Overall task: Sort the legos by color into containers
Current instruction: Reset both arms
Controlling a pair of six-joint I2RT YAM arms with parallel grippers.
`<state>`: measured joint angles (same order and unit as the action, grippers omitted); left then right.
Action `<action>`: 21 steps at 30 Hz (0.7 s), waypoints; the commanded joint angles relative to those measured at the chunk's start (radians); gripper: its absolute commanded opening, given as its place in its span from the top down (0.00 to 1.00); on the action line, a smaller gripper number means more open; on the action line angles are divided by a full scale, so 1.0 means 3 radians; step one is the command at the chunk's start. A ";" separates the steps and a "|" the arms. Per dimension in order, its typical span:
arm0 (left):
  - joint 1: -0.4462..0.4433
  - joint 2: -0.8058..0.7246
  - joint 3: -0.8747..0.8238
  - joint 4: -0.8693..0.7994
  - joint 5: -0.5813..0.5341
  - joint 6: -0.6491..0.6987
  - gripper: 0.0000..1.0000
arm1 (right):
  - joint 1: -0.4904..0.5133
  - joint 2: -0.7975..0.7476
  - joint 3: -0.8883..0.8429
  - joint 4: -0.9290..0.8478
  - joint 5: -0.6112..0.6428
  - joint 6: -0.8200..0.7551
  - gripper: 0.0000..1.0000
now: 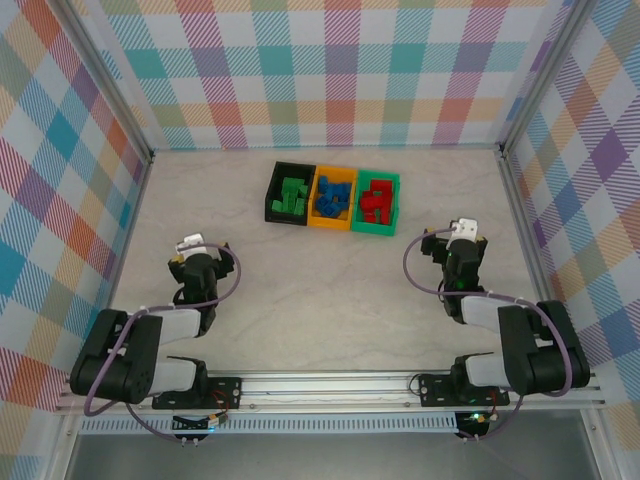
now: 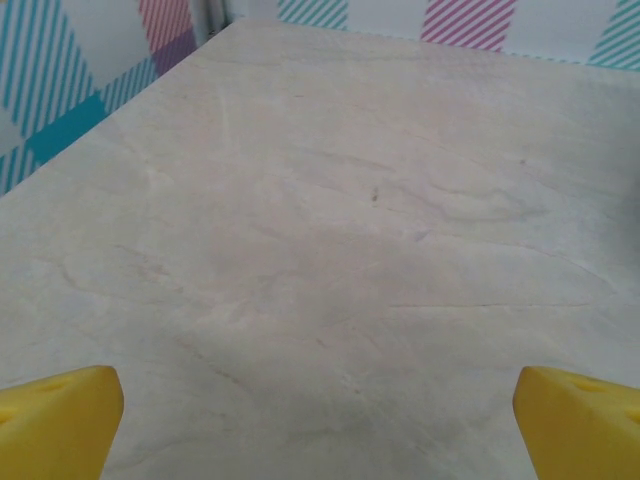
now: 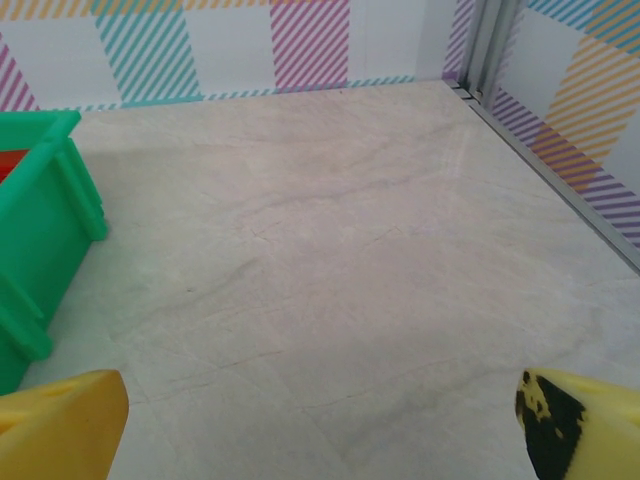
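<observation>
L pincer [image 1: 192, 243] & R pincer [image 1: 462, 230] gape wide, empty, over open tabletop [image 1: 330, 290]; legos [image 1: 332, 197] sit in containers [image 1: 272, 200] toward far wall [image 1: 330, 70], seemingly sorted by color; green bin [image 3: 60, 200] ahead-left of R pincer.

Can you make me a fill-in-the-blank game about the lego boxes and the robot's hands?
1. The legos in the black bin are all ____.
2. The middle bin of the row is coloured ____.
3. The red legos lie in a bin coloured ____.
4. The left gripper and the right gripper both have their jaws ____.

Missing words: green; orange; green; open.
</observation>
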<state>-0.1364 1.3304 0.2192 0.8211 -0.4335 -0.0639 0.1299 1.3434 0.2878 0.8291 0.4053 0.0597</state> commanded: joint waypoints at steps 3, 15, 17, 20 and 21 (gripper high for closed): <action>0.0081 0.0523 0.0132 0.0806 0.0307 0.0161 0.00 | -0.0023 0.0240 -0.0039 0.0499 -0.0089 -0.0095 0.01; 0.0079 0.0824 0.0508 0.0380 0.0869 0.0404 0.00 | -0.0029 0.0761 -0.0060 0.1147 -0.0513 -0.0334 0.01; 0.0096 0.0831 0.0578 0.0252 0.0930 0.0405 0.00 | -0.0051 0.0580 0.0120 0.0457 -0.0608 -0.0243 0.01; 0.0099 0.0828 0.0581 0.0247 0.0913 0.0403 0.00 | -0.0139 0.0604 0.0242 0.0269 -0.0709 -0.0200 0.01; 0.0101 0.0828 0.0585 0.0244 0.0911 0.0402 0.00 | -0.0144 0.0642 0.0247 0.0334 -0.0696 -0.0207 0.01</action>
<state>-0.1238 1.5768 0.3882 0.9352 -0.1902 0.0414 0.1013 1.5349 0.3222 0.9440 0.2394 -0.0086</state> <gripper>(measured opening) 0.996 0.990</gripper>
